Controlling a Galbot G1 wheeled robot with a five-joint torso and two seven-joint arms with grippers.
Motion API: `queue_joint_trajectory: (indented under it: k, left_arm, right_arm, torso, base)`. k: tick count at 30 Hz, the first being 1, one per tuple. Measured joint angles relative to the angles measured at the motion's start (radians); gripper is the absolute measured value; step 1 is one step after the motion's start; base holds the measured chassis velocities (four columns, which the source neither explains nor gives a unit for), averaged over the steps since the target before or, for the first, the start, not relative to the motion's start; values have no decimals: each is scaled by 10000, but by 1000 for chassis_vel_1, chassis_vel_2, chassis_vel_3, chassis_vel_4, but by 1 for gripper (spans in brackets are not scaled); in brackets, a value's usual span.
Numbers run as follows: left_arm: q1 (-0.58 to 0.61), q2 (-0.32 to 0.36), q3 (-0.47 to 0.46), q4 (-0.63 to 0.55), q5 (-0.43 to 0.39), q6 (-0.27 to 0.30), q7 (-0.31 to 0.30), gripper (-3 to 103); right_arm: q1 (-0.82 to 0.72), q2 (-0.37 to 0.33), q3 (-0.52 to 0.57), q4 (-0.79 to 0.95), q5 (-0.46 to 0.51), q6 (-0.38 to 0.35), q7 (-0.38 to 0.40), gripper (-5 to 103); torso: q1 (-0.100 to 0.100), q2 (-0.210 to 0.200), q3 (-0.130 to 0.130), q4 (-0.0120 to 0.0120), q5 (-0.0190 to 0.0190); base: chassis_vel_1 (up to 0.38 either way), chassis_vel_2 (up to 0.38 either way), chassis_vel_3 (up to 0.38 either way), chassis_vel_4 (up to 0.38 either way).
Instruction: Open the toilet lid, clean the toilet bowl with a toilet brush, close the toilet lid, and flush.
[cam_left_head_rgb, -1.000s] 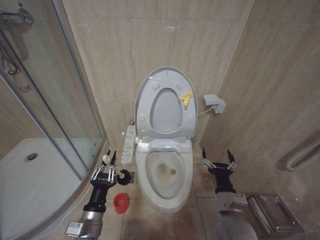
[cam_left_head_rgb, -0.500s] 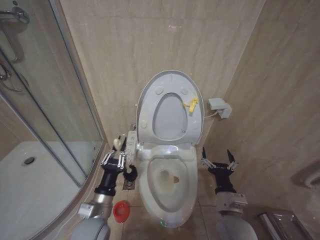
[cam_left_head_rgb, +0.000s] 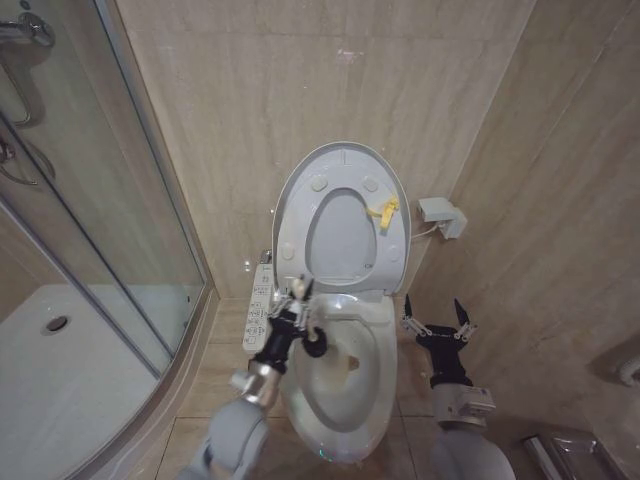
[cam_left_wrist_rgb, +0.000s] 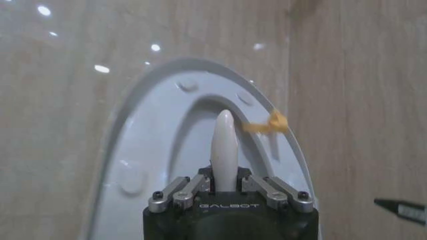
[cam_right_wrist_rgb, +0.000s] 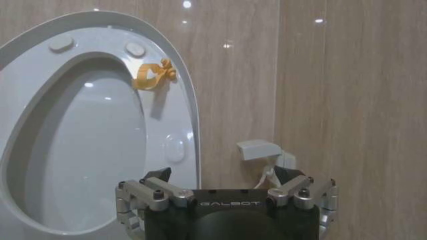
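The toilet lid (cam_left_head_rgb: 340, 165) stands raised against the wall with the seat ring up in front of it, and a yellow loop tag (cam_left_head_rgb: 383, 212) hangs at its edge. Below lies the open toilet bowl (cam_left_head_rgb: 345, 395), its inside stained yellowish. My left gripper (cam_left_head_rgb: 294, 312) is over the bowl's left rim, shut on the toilet brush (cam_left_head_rgb: 314, 346), whose dark head hangs inside the rim. In the left wrist view the white handle (cam_left_wrist_rgb: 223, 145) sticks out between the fingers, with the lid (cam_left_wrist_rgb: 143, 150) behind. My right gripper (cam_left_head_rgb: 437, 318) is open to the right of the bowl, holding nothing.
A side button panel (cam_left_head_rgb: 258, 305) runs along the toilet's left. A curved glass shower enclosure (cam_left_head_rgb: 110, 230) takes up the left side. A white box (cam_left_head_rgb: 440, 214) with a cable is fixed to the wall at the right, near the corner. Tiled walls close in behind.
My left arm has carried the brush rightward from the floor beside the toilet to over the bowl's left rim. The right arm has not moved.
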Motion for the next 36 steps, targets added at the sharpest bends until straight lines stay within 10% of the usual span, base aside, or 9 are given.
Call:
queue_joint_trajectory:
  k: [20,36]
  left_arm:
    - [-2700,-912,1690,5858,-310,-1758,399,20]
    - [-3329,-1678,1892,8229,-312,-2482,968,20]
  right_arm:
    - [0,0,0,0,0,0,0,100]
    - [-1,0,0,0,0,0,1,100]
  torso:
    - [-1,0,0,1,0]
    - [-2,1,-1,2,-1]
  base:
    - [0,0,0,0]
    - [0,0,0,0]
